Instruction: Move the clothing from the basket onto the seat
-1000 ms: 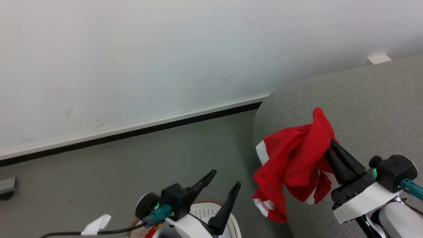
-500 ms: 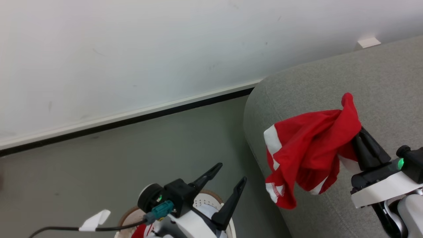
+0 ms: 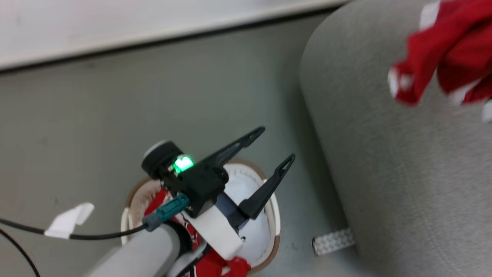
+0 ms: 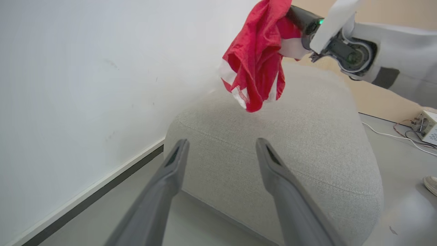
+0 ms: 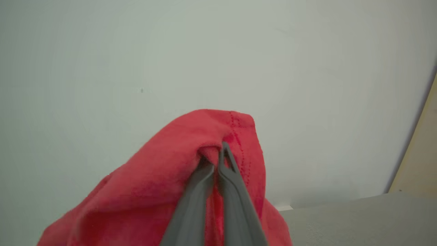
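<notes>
My left gripper (image 3: 278, 143) hangs open and empty over the white basket (image 3: 132, 192) with the brown rim, which stands on the floor beside the seat. Red clothing (image 3: 215, 265) lies in the basket, partly hidden by my left forearm. My right gripper (image 5: 215, 155) is shut on a red garment with white trim (image 4: 256, 65), which hangs in the air above the light-grey seat (image 4: 290, 136). In the head view the garment (image 3: 442, 50) is at the upper right, over the seat (image 3: 384, 154). The left wrist view looks between my open fingers (image 4: 170, 171) at the seat's rounded end.
A white wall with a dark skirting board runs behind the seat. A short silver-white patterned bar lies on the floor by the seat's foot. A black cable with a white tag (image 3: 69, 219) trails at the left. A small box with wires (image 4: 426, 126) and a shoe (image 4: 431, 184) are beyond the seat.
The head view has tipped down, bringing the basket into sight. The red garment in my right gripper has moved further right over the seat. My left gripper stays open above the basket.
</notes>
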Controlling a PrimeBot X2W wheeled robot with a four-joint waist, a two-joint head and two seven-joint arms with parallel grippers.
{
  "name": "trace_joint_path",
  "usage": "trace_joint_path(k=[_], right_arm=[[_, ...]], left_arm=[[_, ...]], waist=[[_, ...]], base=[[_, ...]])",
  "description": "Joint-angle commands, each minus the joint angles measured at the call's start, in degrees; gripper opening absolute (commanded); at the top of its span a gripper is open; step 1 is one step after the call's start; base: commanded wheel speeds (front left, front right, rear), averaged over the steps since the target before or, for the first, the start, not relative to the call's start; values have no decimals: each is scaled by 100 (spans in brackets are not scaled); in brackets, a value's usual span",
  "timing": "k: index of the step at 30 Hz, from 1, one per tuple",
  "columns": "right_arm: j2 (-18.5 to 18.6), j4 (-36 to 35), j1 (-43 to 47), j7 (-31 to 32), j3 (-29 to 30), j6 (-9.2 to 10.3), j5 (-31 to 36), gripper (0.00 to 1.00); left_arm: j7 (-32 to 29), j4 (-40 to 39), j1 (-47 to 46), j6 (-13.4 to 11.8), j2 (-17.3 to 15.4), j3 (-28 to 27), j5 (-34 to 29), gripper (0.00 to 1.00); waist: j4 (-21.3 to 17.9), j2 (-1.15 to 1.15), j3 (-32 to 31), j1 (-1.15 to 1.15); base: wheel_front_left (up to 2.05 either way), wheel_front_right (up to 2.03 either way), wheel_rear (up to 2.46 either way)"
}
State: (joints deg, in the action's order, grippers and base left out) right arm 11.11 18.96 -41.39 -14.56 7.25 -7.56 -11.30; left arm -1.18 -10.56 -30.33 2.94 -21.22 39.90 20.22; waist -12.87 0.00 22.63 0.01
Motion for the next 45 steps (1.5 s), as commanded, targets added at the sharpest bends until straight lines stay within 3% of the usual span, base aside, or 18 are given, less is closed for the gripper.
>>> trace_joint_path(k=[1,6,11,16,21,22,23,24,25,26,34,39,45], right_arm=[[-26,35,-395,69,282,14,208,0],[-78,68,-1433,321,1437,14,859,0],[34,104,-1997,562,2389,14,1561,0],[64,259,-1965,751,3350,14,2181,0],[-285,636,-1601,866,4281,14,3018,0],[-354,701,-1560,799,4393,14,3124,9],[-413,773,-1517,723,4493,14,3209,42],[-470,837,-1469,623,4578,14,3282,65],[-521,907,-1430,525,4631,14,3303,100],[-566,972,-1396,420,4681,14,3326,100],[-721,1052,-699,18,4241,14,3314,100],[-792,696,102,-56,3491,14,2981,100],[-815,-32,1249,-62,2239,14,2093,100]], left_arm=[[-28,-90,-224,68,-102,-17,-107,100],[-5,-234,-704,244,-252,6,-188,100],[144,-177,-853,278,-261,-55,-117,100],[247,-129,-863,285,-272,-34,-121,100],[316,-50,-771,229,-333,-43,-154,100],[334,-33,-741,218,-342,-39,-144,100],[331,-22,-712,211,-351,-32,-128,100],[328,-3,-696,204,-361,-31,-112,100],[327,0,-691,202,-369,-32,-109,100],[342,9,-678,178,-374,-41,-102,100],[539,288,-290,-48,-327,-163,126,100],[790,583,205,-303,-314,-334,407,100],[1158,938,730,-593,-269,-586,670,100]], waist=[[370,0,1040,-1],[661,0,1748,-1],[828,0,2048,-1],[914,0,2178,-1],[893,0,2166,-1],[883,0,2134,-1],[873,0,2095,-1],[860,0,2038,-1],[852,0,1984,-1],[839,0,1911,-1],[690,0,946,-1],[685,0,150,-1],[889,0,-690,-1]], base=[[0,0,0],[0,0,0],[0,0,0],[0,0,0],[0,0,0],[0,0,0],[0,0,0],[0,0,0],[0,0,0],[0,0,0],[0,0,0],[0,0,0],[0,0,0]])
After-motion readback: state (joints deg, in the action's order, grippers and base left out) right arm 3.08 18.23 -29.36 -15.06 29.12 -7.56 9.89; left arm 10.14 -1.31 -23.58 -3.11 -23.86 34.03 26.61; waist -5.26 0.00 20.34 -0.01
